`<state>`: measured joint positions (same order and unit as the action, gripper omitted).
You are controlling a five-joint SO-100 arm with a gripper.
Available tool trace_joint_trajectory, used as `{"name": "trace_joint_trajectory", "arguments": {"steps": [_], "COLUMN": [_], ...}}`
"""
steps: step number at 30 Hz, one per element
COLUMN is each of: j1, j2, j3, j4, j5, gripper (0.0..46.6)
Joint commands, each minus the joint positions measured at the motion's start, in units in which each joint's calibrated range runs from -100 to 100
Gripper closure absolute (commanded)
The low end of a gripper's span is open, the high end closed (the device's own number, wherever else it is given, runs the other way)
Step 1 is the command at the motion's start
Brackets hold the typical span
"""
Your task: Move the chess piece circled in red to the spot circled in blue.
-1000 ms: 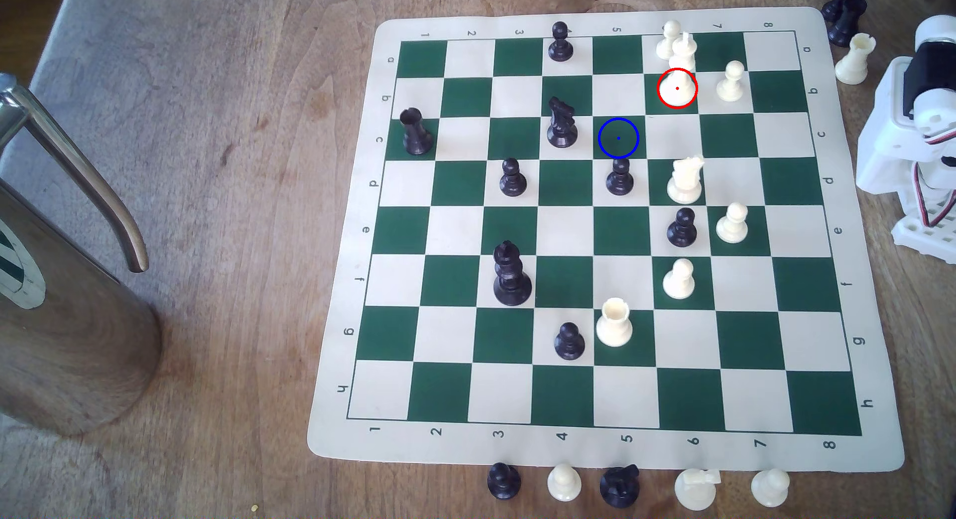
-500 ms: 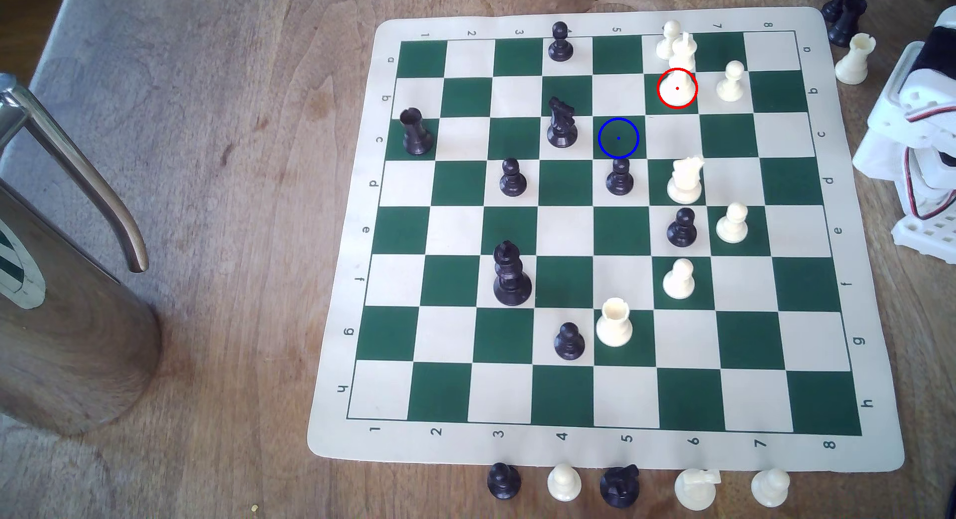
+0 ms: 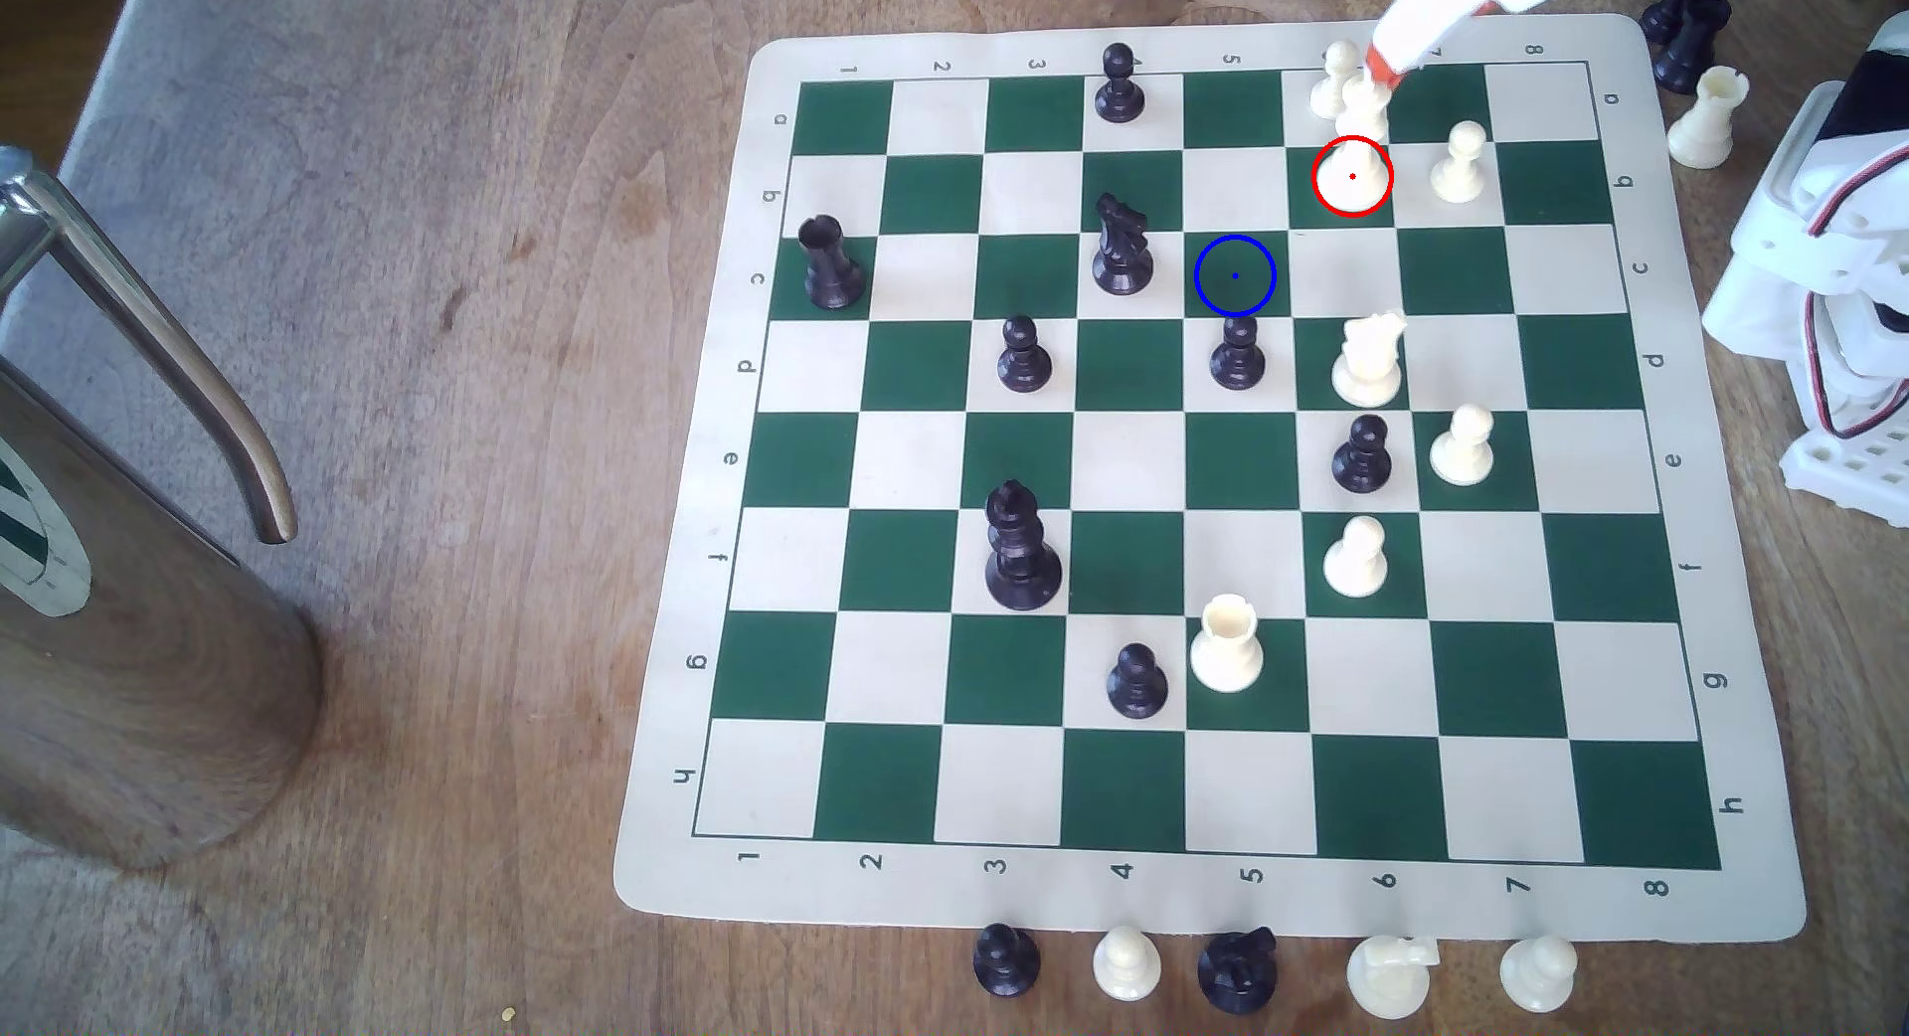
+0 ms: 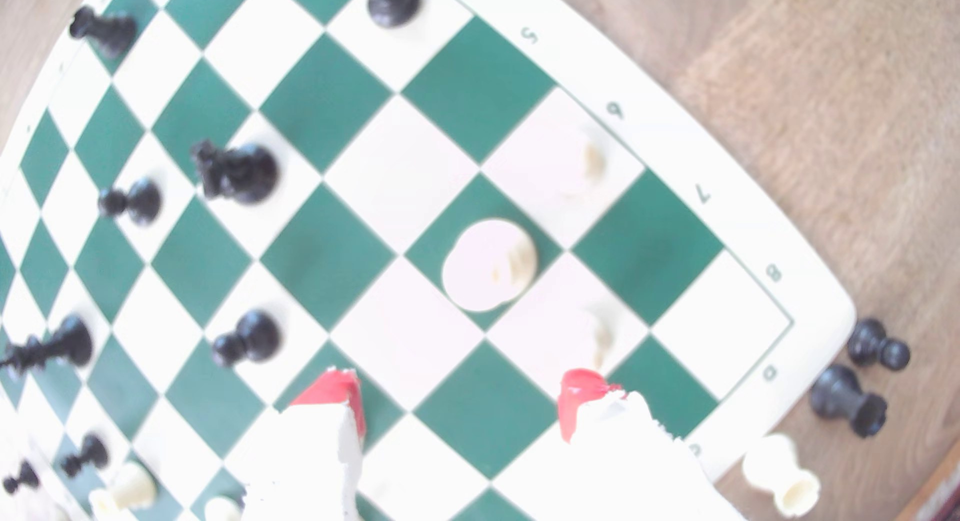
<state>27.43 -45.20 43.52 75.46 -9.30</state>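
Note:
The red-ringed piece (image 3: 1355, 158) is a tall cream-white piece with a wide round base, standing on a dark green square near the board's far edge. The wrist view looks down on its top (image 4: 488, 264). My gripper (image 3: 1382, 68) reaches in from the upper right of the exterior view, its red-tipped end over the piece's narrow top. From the wrist camera the gripper (image 4: 457, 396) is open, its red fingertips (image 4: 332, 391) spread wide with nothing between them and the piece lying ahead of them. The blue-ringed spot (image 3: 1234, 275) is a bare dark green square, one column to the exterior view's left and one row nearer.
A white pawn (image 3: 1336, 76) stands just behind the ringed piece and another (image 3: 1461, 164) beside it on the right. A black knight (image 3: 1123, 246) and a black pawn (image 3: 1237, 355) border the blue spot. A white knight (image 3: 1369, 360) stands nearby. A metal jug (image 3: 124, 582) is far left.
The arm has swung out from its folded pose at the exterior view's right edge. Its red-tipped gripper now reaches over the board's far edge above the ringed piece. No chess piece has moved.

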Motion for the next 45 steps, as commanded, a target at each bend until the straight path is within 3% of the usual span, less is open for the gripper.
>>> {"name": "trace_joint_trajectory", "arguments": {"steps": [1, 7, 16, 27, 45], "j1": [-1.3, -3.3, -2.8, -1.6, -1.9], "j2": [7.0, 14.8, 19.9, 23.8, 26.8], "j3": [-6.8, -10.3, -10.3, -9.2, -9.2], "j4": [-0.8, -2.2, -5.0, -7.5, -9.6], "j5": [-0.7, -1.6, -1.3, -0.1, 0.3], "gripper": [27.2, 33.2, 28.6, 29.4, 34.6]}}
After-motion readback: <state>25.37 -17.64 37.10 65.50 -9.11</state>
